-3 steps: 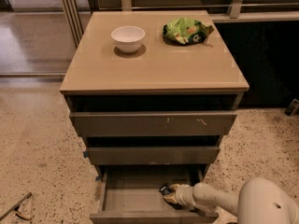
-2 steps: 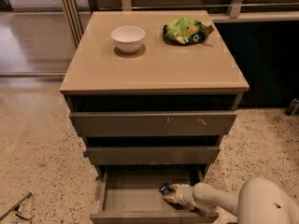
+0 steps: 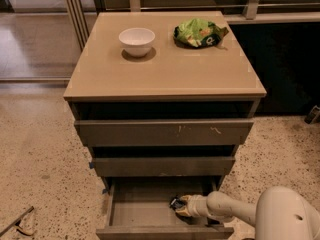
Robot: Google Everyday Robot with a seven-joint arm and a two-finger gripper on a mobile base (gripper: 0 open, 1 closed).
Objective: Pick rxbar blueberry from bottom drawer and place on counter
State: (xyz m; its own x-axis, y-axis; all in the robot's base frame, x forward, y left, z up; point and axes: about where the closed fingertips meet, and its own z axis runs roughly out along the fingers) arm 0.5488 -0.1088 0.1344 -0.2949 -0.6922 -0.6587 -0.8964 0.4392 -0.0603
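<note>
The bottom drawer is pulled open below the two upper drawers. A small dark-wrapped rxbar blueberry is held in my gripper over the drawer floor toward its right side. My gripper reaches into the drawer from the right on a pale arm, and its tip is right at the bar. The bar is partly hidden by the tip. The beige counter is the top of the cabinet, well above the gripper.
A white bowl and a green snack bag sit on the back of the counter. The middle drawer front overhangs the open drawer. My rounded white body is at lower right. The floor is speckled.
</note>
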